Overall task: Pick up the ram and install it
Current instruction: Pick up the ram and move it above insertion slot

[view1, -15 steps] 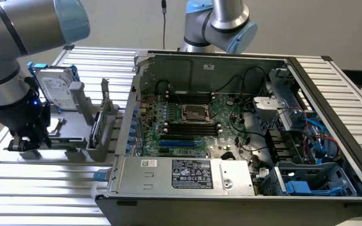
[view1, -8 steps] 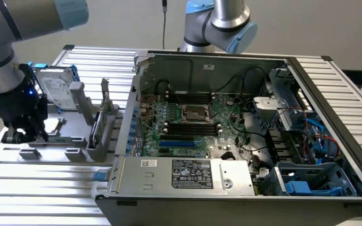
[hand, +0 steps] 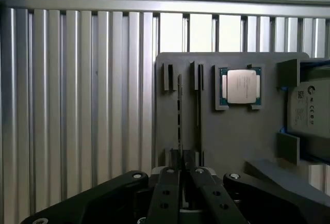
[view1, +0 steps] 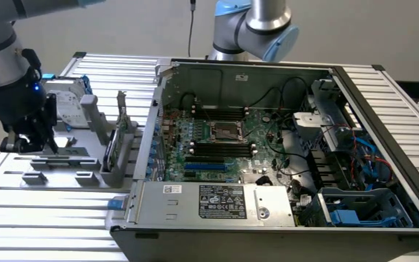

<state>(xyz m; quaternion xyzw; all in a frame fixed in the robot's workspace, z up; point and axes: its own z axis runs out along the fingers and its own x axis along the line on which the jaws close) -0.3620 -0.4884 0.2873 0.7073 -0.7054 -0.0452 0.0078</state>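
The ram (hand: 179, 115) is a thin dark stick held on edge above the slots of the grey fixture plate (hand: 232, 136). Its edge runs straight toward my gripper (hand: 182, 171). The two black fingers (hand: 169, 193) are drawn together at its near end. They pinch the stick. In the exterior view my gripper (view1: 31, 146) hangs low over the same fixture (view1: 57, 169), at that view's left of the open computer case (view1: 268, 136). The black motherboard slots (view1: 220, 146) lie inside the case beside the processor socket.
A square silver chip (hand: 241, 86) and a silver hard drive (hand: 309, 105) with blue brackets sit on the fixture beside the ram slots. The drive (view1: 65, 101) is at the fixture's far end. A second arm (view1: 257, 27) stands behind the case. Ribbed aluminium table (hand: 77, 105) surrounds the fixture.
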